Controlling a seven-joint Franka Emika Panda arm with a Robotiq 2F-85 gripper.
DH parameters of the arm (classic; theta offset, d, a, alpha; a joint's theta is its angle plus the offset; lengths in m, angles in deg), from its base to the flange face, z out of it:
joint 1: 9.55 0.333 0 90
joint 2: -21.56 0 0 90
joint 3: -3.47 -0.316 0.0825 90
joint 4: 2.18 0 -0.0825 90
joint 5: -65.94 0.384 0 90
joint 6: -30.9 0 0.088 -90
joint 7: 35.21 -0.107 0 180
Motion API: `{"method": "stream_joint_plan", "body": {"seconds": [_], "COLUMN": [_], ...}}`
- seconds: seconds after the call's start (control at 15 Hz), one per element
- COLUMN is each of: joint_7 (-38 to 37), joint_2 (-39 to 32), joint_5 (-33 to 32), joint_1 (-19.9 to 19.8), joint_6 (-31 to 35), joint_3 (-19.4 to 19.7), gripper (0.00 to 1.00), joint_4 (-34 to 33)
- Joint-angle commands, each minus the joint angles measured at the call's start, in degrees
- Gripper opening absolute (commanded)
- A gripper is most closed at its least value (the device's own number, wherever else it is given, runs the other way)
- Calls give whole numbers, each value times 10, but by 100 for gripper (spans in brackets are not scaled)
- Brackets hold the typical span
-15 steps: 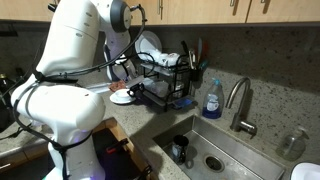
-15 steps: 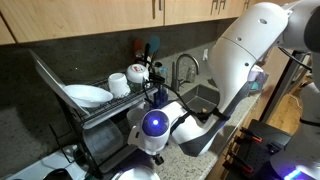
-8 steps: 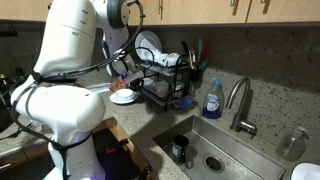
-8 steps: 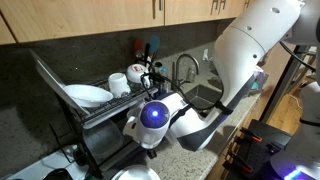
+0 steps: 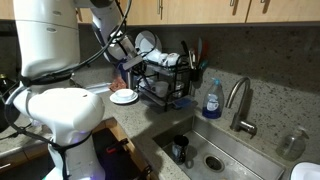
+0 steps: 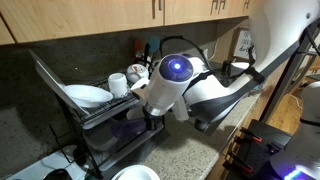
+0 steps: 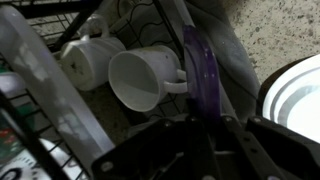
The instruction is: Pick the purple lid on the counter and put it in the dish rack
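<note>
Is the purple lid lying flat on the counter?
No, the wrist view shows the purple lid on edge in the gripper, beside a white cup.

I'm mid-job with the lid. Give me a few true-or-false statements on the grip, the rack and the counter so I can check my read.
1. The jaws are shut on the purple lid. True.
2. The lid lies flat on the counter. False: it is held on edge, up at the dish rack.
3. Two white mugs sit in the rack. True.
4. The blue soap bottle stands inside the rack. False: it stands outside it, between the rack and the faucet.
5. A white plate lies on the counter beside the rack. True.
</note>
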State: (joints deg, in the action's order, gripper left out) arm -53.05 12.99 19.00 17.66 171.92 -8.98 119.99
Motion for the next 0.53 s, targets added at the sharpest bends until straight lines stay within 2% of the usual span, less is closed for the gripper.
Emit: {"method": "stream_joint_plan", "body": {"seconds": [0.0, 0.33, 0.47], "joint_7": [4, 63, 74], "joint_2": [95, 179, 208], "joint_5": [62, 219, 262], "joint_1": [-28, -37, -39], "joint_6": [-12, -18, -27], "joint_3": [-30, -57, -66], "gripper": [2, 2, 2], "joint_4": [64, 104, 111]}}
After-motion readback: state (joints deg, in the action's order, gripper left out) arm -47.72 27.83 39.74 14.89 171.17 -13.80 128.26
